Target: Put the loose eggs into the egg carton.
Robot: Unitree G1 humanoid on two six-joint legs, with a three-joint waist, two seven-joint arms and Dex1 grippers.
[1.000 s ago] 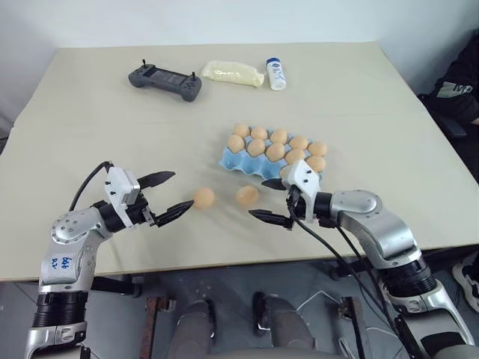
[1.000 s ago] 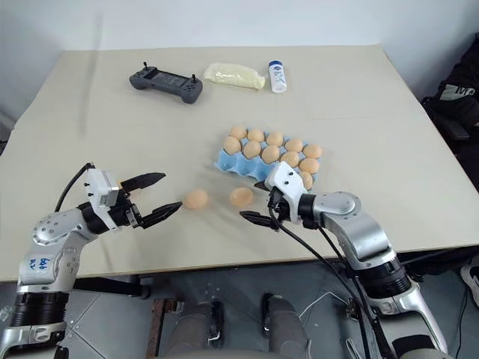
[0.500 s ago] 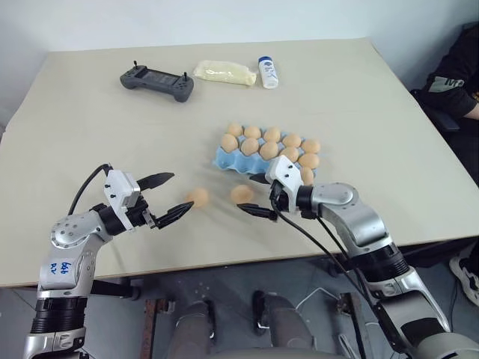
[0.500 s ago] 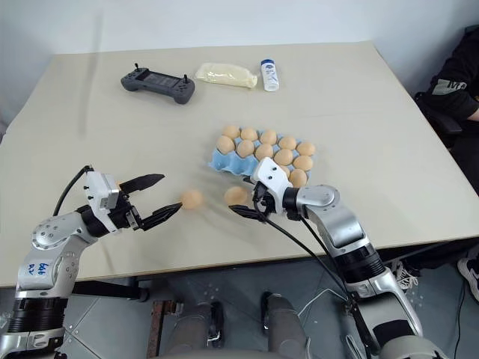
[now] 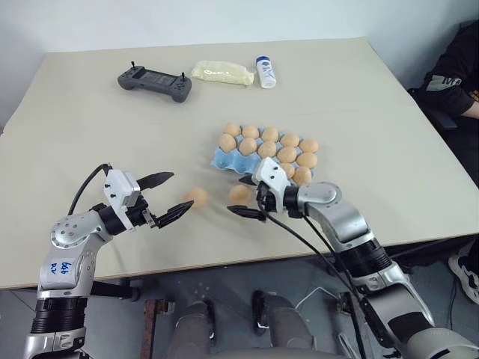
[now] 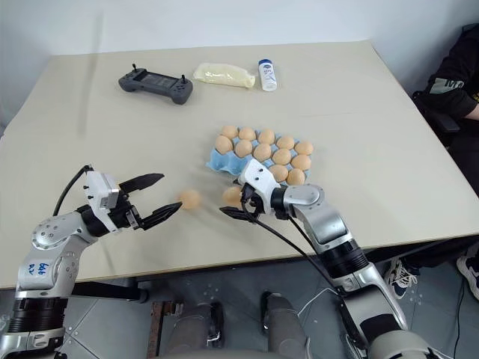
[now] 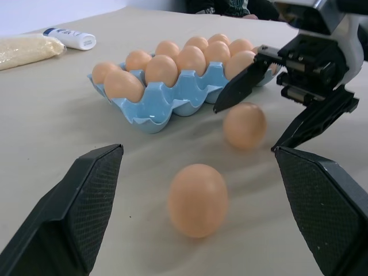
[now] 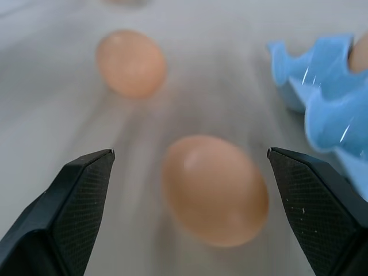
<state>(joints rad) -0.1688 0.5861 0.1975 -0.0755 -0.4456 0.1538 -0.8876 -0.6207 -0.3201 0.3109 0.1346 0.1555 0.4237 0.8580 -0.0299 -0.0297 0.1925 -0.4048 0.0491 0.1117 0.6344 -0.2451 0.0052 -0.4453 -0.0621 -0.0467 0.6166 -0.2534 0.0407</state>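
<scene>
Right gripper (image 5: 245,197) agape around 1 loose egg (image 5: 239,194) beside egg carton (image 5: 224,158); left gripper (image 5: 168,196) agape, empty.

Head stereo pair looks down over the whole surface (image 5: 90,112); both wrist views, low and close, face each other, sharing the two loose eggs (image 7: 197,199).

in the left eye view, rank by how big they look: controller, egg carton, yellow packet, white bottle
1. egg carton
2. controller and yellow packet: close in length, the controller slightly longer, so unsure
3. white bottle
The last three lie farther from the camera, so they look smaller than they are.
</scene>
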